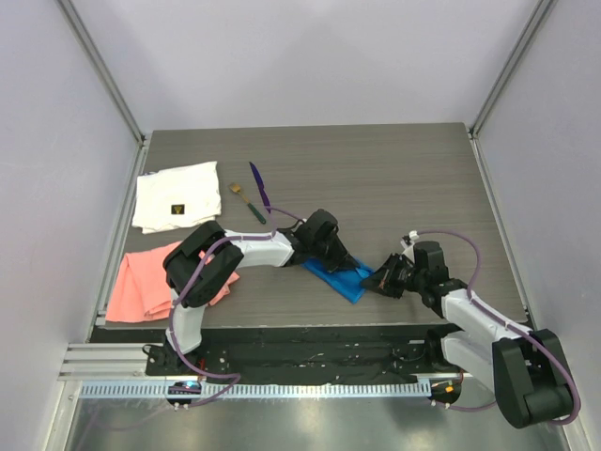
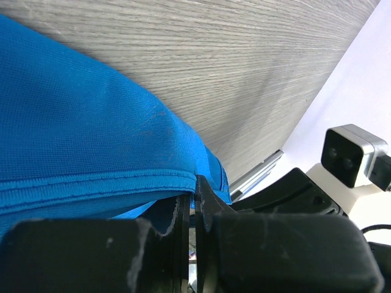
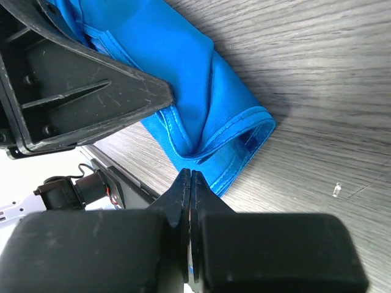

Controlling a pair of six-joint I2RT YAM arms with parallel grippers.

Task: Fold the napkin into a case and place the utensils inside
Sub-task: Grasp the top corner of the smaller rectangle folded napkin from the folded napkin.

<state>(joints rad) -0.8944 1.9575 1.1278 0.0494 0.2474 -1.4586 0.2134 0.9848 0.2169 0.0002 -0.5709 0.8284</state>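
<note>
Left hand and right hand each pinch a napkin hem — open table beyond.

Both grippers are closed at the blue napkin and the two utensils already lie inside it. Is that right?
No. The utensils lie on the table beside the white cloth, apart from the napkin, per the top external view. The left gripper and right gripper are closed at it.

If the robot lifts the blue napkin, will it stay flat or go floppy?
Probably floppy: the napkin already bends into soft folds. It looks thin, so it is likely light. Its finely textured cloth probably won't slip much.
</note>
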